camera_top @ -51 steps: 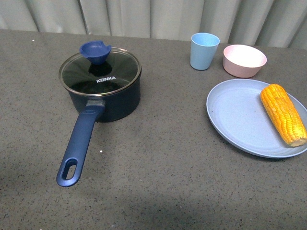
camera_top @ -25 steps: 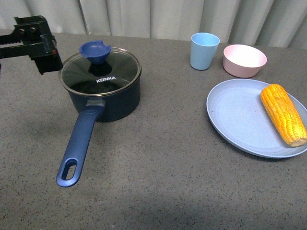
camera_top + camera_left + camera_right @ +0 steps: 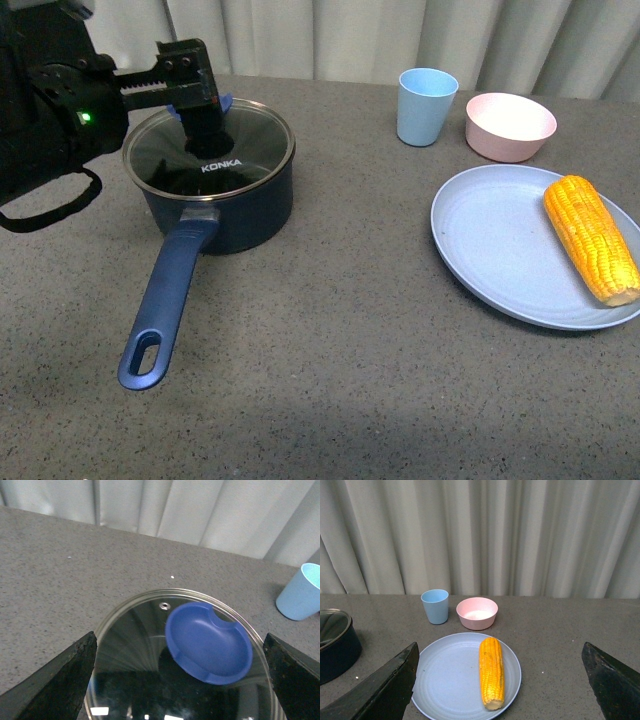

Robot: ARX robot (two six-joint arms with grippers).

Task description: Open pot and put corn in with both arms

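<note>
Left wrist view: left claw (image 3: 180,680) spread wide, the blue knob (image 3: 209,650) of the glass lid (image 3: 130,645) between its fingers, not touched. Front view: pot (image 3: 215,205) in upper left of frame, lid on; corn (image 3: 590,238) lies on plate (image 3: 490,250) at right edge. Right claw (image 3: 500,685) also spread, well short of the corn. Judgement: centre on the knob, drop lower, close squarely, then lift straight up.

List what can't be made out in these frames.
- Pot contents: in the front and left wrist views, the dark, reflective lid covers them.
- Knob: in the front view it is mostly behind the left claw. Contact cannot be told.
- Right claw: outside the front view. The right wrist view shows only two fingers, cut off by the picture edge.
- Pot in the right wrist view: cut off by the edge.
</note>
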